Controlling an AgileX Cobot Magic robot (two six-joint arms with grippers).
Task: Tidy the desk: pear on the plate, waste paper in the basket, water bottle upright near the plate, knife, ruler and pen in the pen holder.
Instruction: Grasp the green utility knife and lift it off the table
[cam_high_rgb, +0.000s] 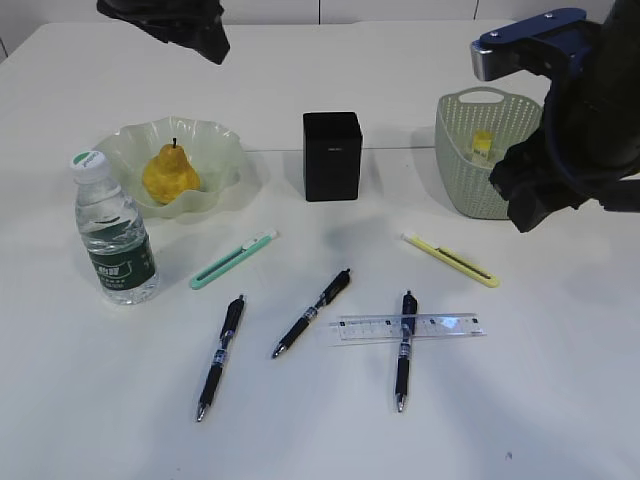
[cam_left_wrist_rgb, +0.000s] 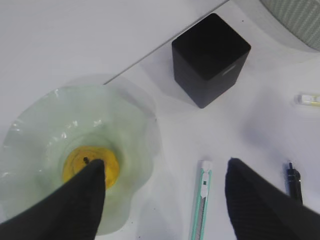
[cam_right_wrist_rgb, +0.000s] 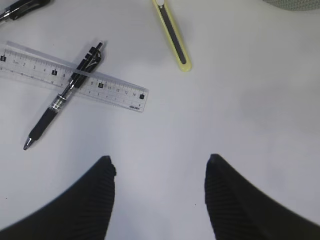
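The pear (cam_high_rgb: 172, 172) lies in the wavy green plate (cam_high_rgb: 220, 150), and the water bottle (cam_high_rgb: 113, 232) stands upright to its left. The black pen holder (cam_high_rgb: 331, 155) stands mid-desk. In front lie a teal knife (cam_high_rgb: 233, 260), a yellow knife (cam_high_rgb: 450, 260), three pens (cam_high_rgb: 312, 313), and the ruler (cam_high_rgb: 408, 327) with one pen across it. The basket (cam_high_rgb: 487, 150) holds a small yellow lump; I cannot tell if it is the waste paper. My left gripper (cam_left_wrist_rgb: 165, 162) hangs open and empty high over the plate's (cam_left_wrist_rgb: 135, 130) edge and the teal knife (cam_left_wrist_rgb: 202, 200). My right gripper (cam_right_wrist_rgb: 159, 158) is open over bare desk near the ruler (cam_right_wrist_rgb: 75, 80).
The right arm (cam_high_rgb: 580, 110) hangs over the basket's right side. In the right wrist view the yellow knife (cam_right_wrist_rgb: 172, 35) lies beyond the ruler and its pen (cam_right_wrist_rgb: 65, 97). The desk's seam runs behind the pen holder (cam_left_wrist_rgb: 210, 57).
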